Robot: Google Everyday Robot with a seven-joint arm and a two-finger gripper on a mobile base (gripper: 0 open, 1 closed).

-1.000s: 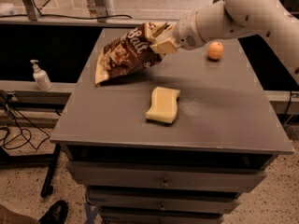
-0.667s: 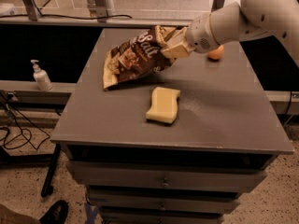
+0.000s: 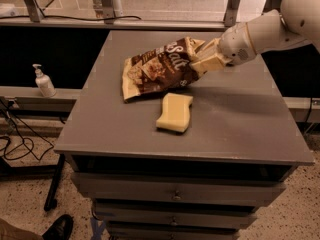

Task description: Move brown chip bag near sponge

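**Crinkled brown chip bag (image 3: 159,68) clamped in the pincer (image 3: 207,60), just behind the pale yellow foam sponge (image 3: 174,112)**

From my console I see the white arm (image 3: 270,29) reaching in over the right edge of the flat grey worktop (image 3: 240,119). Its pincer sits in the rear half, a little right of the middle. The tan fingers are clenched on the right end of the brown chip bag, so I read it as a firm grasp.

The bag stretches from the pincer toward the left edge and tilts, its gripped end high and its tan-edged far corner low. The white "Salt" lettering faces up. I cannot tell whether that low corner touches the worktop or only hangs over it.

The sponge, a rectangle with wavy sides, lies flat near the middle of the worktop, on the front-edge side of the bag. Its rear edge is just beside the bag's lower edge, with a thin strip of grey showing between them.

Below the front edge are grey drawers (image 3: 175,194). Off the left edge, a white pump bottle (image 3: 44,81) stands upright on a low ledge (image 3: 20,93).
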